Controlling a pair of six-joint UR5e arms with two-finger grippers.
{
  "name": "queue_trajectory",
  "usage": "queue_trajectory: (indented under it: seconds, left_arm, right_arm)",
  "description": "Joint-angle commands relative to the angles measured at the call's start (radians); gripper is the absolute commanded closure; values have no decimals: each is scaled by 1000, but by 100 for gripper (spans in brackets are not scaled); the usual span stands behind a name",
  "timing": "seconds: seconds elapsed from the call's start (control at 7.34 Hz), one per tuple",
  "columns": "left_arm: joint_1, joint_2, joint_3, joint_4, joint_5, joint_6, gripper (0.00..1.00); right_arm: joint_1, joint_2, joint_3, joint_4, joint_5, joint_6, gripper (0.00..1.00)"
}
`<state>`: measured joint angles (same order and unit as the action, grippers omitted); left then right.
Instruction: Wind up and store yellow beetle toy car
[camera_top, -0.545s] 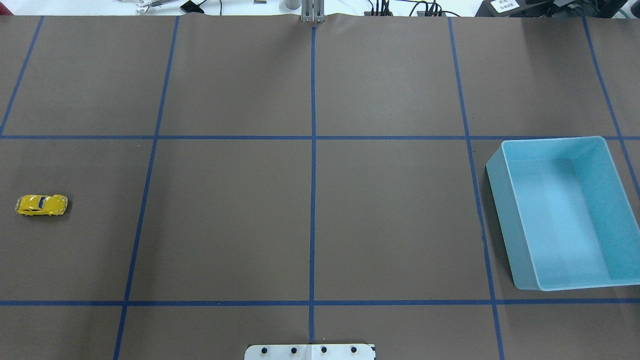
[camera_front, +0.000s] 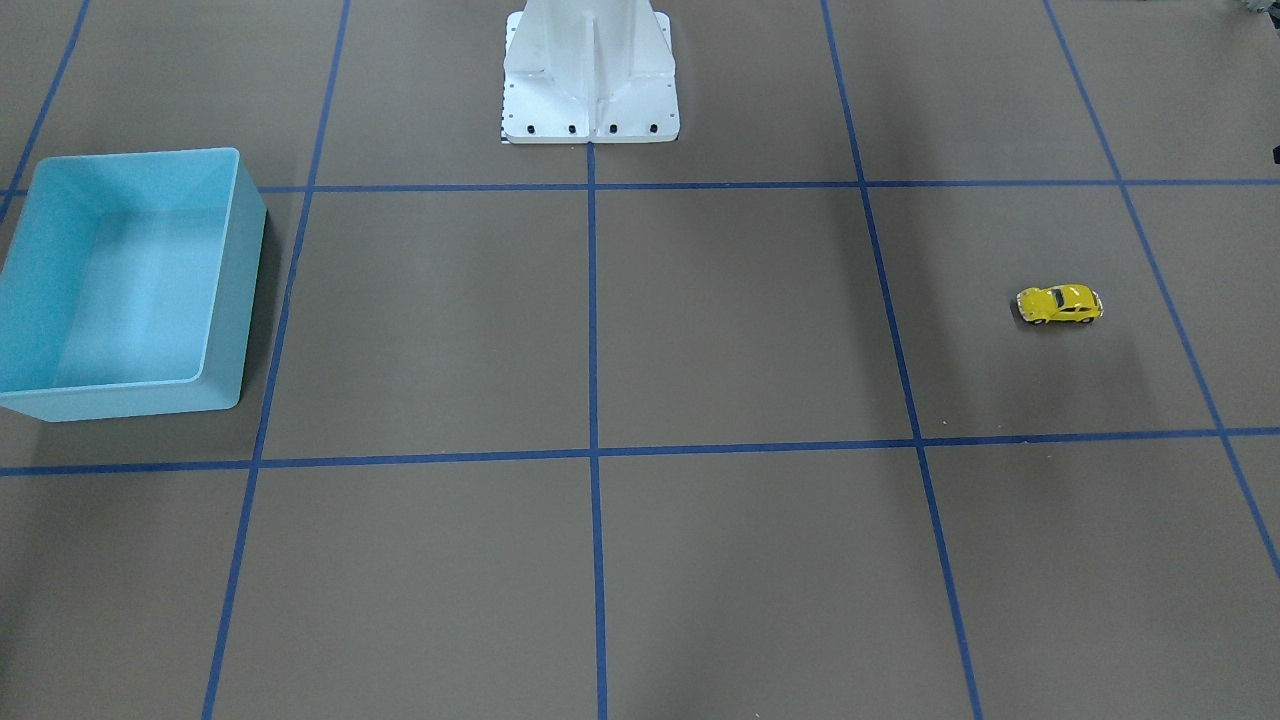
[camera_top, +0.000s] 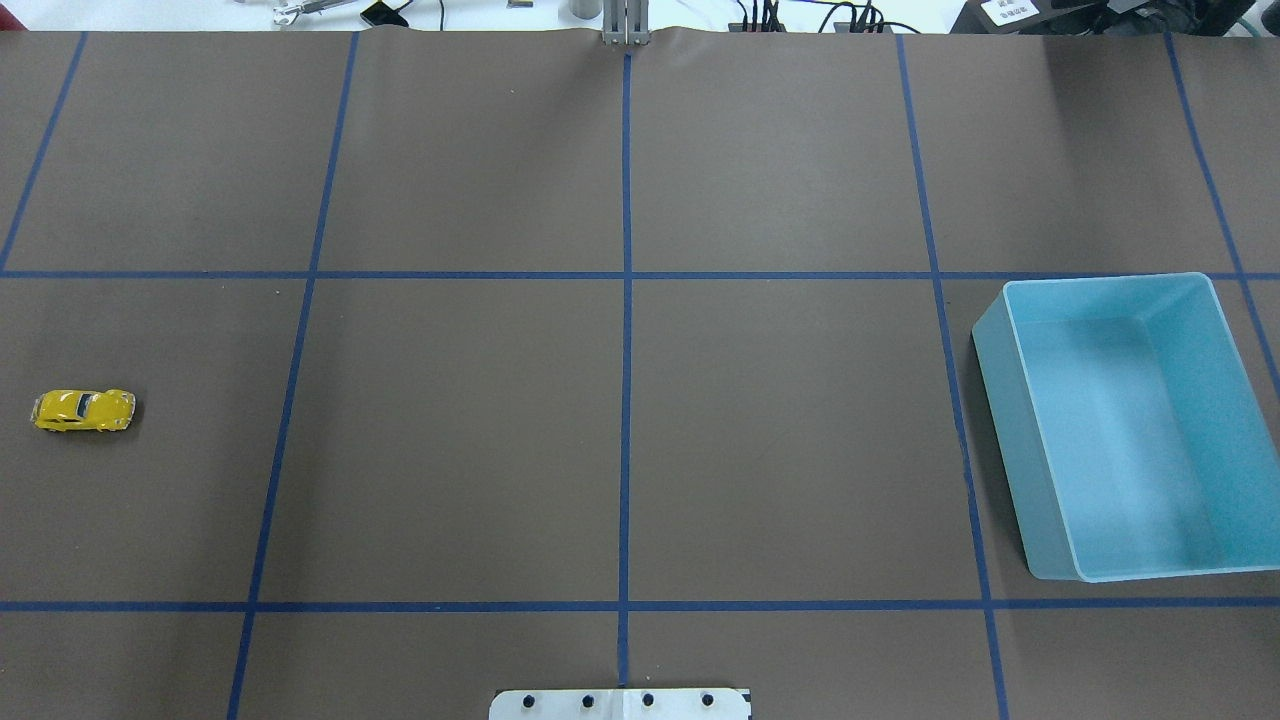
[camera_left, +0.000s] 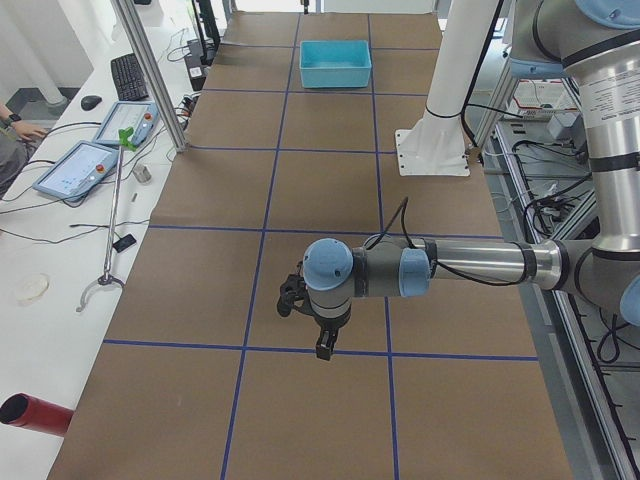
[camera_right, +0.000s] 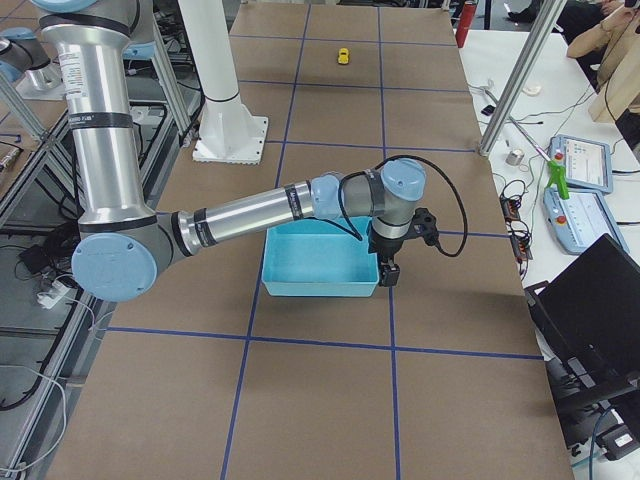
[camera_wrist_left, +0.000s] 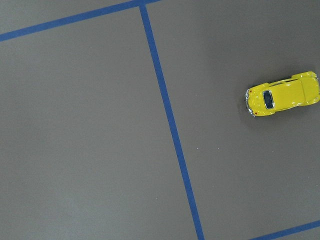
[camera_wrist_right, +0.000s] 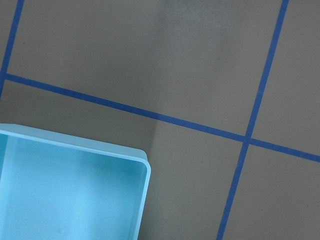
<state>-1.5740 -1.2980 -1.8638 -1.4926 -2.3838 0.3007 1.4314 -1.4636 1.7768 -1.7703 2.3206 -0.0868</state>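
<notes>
The small glossy yellow beetle-shaped toy car (camera_top: 84, 410) stands on its wheels at the left side of the brown paper-covered table (camera_top: 450, 450). It is in the same place as half a second before, and nothing touches it. The light-blue rectangular plastic bin (camera_top: 1030, 470) is well apart, at the right. The right arm shifts a little. The left gripper (camera_left: 322, 350) hangs above the table near the car, and the right gripper (camera_right: 387, 272) hangs beside the bin. Whether their fingers are apart or together, I cannot tell. The winding is not yet begun.
</notes>
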Motion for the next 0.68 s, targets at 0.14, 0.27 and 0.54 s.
queue_trajectory:
  seconds: [0.14,0.27,0.54]
  left_arm:
    - [-1,-10,0,0,3,2,0]
    - [-1,-10,0,0,3,2,0]
    - [-1,-24,-1,-3,3,5,0]
  right_arm:
    - [0,2,0,0,-3,-10,0]
    - [0,3,3,0,-3,-13,0]
    - [0,-3,-10,38,-1,-97,0]
